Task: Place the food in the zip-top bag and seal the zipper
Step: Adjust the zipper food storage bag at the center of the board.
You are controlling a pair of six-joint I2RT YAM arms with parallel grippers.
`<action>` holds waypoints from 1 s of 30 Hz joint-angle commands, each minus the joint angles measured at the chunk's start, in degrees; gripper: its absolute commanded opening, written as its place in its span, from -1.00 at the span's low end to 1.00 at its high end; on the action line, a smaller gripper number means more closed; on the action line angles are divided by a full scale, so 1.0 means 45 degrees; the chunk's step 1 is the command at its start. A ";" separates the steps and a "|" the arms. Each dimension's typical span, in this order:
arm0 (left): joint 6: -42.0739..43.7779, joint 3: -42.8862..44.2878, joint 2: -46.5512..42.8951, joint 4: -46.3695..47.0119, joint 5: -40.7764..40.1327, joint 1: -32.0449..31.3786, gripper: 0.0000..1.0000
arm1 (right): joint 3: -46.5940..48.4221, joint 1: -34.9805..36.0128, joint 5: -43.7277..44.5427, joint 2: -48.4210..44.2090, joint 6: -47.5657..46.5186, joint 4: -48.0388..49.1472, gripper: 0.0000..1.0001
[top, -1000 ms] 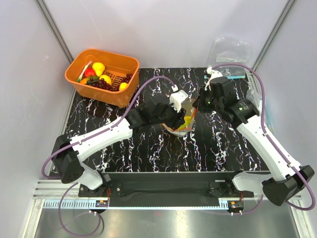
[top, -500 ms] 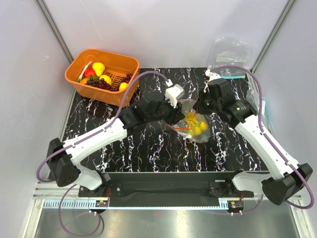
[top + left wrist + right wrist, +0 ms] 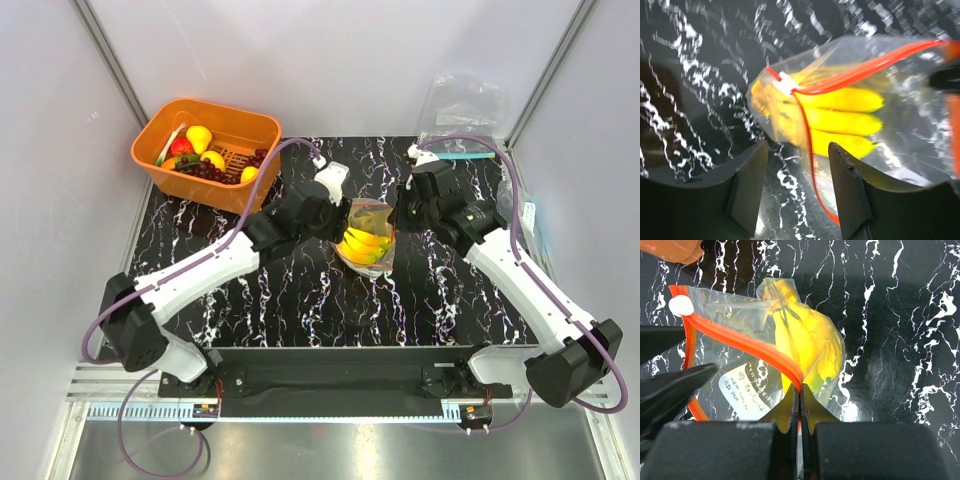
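Note:
The zip-top bag (image 3: pixel 372 213) hangs just over the table's middle with a yellow banana bunch (image 3: pixel 362 245) inside. My right gripper (image 3: pixel 398 214) is shut on the red-orange zipper (image 3: pixel 747 345) at the bag's right end, its jaws closed at the strip (image 3: pixel 800 390). The banana bunch (image 3: pixel 810 340) shows through the plastic. My left gripper (image 3: pixel 797 185) is open, with one strand of the zipper (image 3: pixel 812 165) running between its fingers untouched. The white slider (image 3: pixel 785 83) sits at the bag's left end, where the two strands part. Grapes (image 3: pixel 208 172) and lemon-like pieces (image 3: pixel 199 136) lie in the basket.
An orange slotted basket (image 3: pixel 250 125) with several toy fruits stands at the far left corner. Clear bags (image 3: pixel 465 100) with a teal-blue strip (image 3: pixel 463 155) lie at the far right. White walls and metal posts enclose the black marbled table (image 3: pixel 300 300).
The bag has swung round and settled with its mouth to the far side, the bananas hanging inside. My left gripper has moved slightly left. My right gripper kept hold and dipped slightly.

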 commanded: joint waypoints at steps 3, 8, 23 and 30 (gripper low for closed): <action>-0.0414 0.0768 0.0828 -0.0543 -0.1009 0.0033 0.14 | 0.0036 -0.0056 0.0251 -0.0088 -0.0262 0.0584 -1.00; -0.0258 0.1001 0.1199 -0.0330 -0.0154 0.0052 -0.48 | 0.0191 -0.0056 0.0852 -0.0049 -0.0398 0.0468 -1.00; -0.0960 0.2119 0.2585 0.1723 0.3033 0.0070 -0.78 | 0.1075 -0.0017 0.4120 -0.0187 -0.0692 -0.0119 -1.00; -0.1997 0.0204 0.4209 0.2464 0.4207 0.1751 -0.98 | -0.0900 0.0081 0.2304 0.2080 -0.0321 0.0873 -1.00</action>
